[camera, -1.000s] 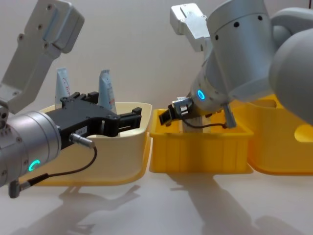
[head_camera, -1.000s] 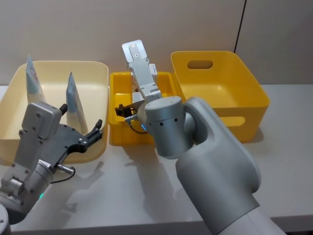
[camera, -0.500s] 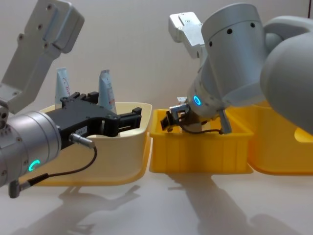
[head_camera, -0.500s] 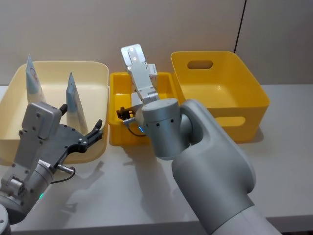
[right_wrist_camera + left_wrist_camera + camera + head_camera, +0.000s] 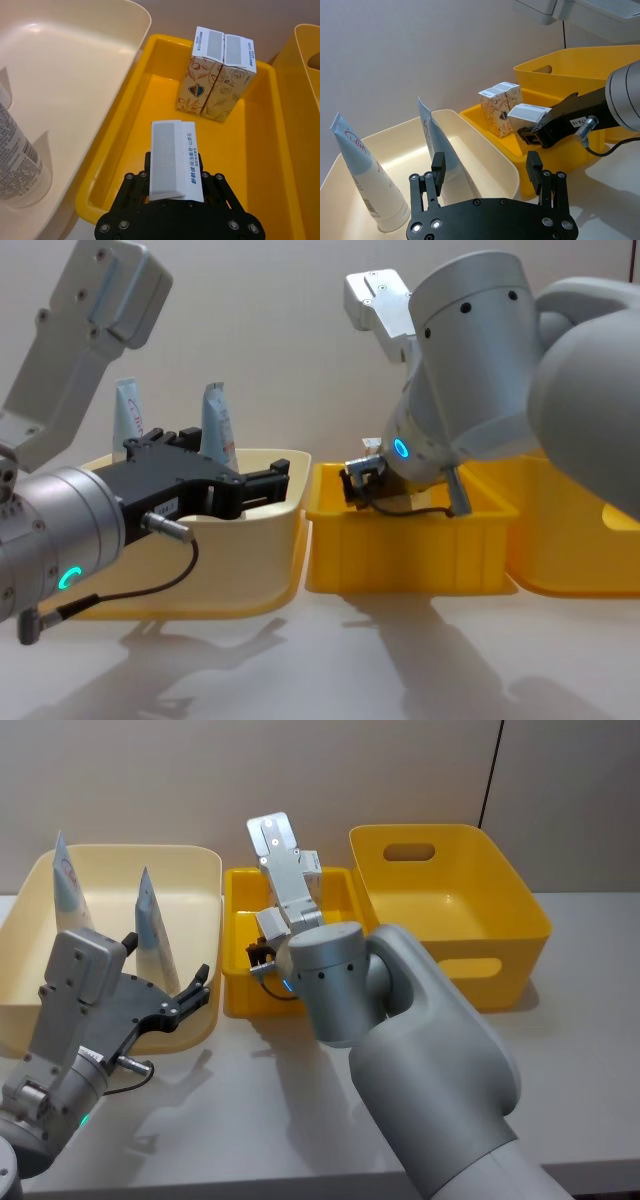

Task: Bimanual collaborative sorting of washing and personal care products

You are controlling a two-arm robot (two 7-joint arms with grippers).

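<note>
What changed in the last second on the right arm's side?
The right gripper came down open into the small yellow bin and has just closed on a small box; the box is not yet lifted out. Unchanged: the left gripper open at the cream bin, two squeeze tubes standing in it, and two upright boxes at the yellow bin's back.

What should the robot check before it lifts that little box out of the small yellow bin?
1. Box clamped in the right gripper: ok.
2. Box held in the small yellow bin: ok.
3. Box apart from the two standing boxes: ok.
4. Left gripper open, out of the way by the cream bin: ok.
5. Box bottom touching the bin floor: cannot tell.
</note>
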